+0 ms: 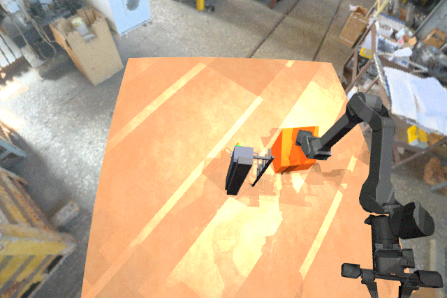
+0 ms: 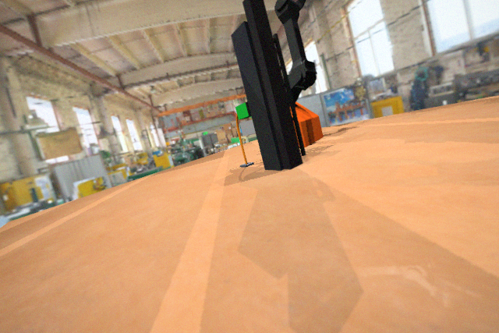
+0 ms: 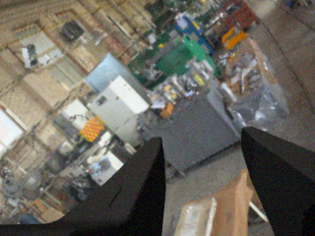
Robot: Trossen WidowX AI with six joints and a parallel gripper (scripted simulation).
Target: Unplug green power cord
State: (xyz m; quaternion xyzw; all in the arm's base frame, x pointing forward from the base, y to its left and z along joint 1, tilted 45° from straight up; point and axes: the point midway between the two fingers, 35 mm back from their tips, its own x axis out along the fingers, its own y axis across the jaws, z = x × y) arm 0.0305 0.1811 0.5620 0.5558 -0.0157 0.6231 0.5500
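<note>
The green plug [image 1: 238, 144] [image 2: 242, 111] shows as a small green block at the back of a tall dark upright unit [image 1: 245, 155] [image 2: 262, 91], which looks like the power strip. It touches or nearly touches the unit's edge; whether it is seated is hidden. A thin orange cord [image 2: 241, 139] hangs from it to a small dark piece on the table. My gripper [image 1: 387, 292] [image 3: 202, 142] is partly open and empty, at the front right corner in the top view, far from the plug, cord and strip.
An orange box [image 1: 283, 153] [image 2: 309, 125] stands right of the dark unit, under the raised part of my arm in the top view. A thin dark frame [image 1: 264, 170] stands between unit and box. The table [image 1: 155, 165] ends at the right below my arm.
</note>
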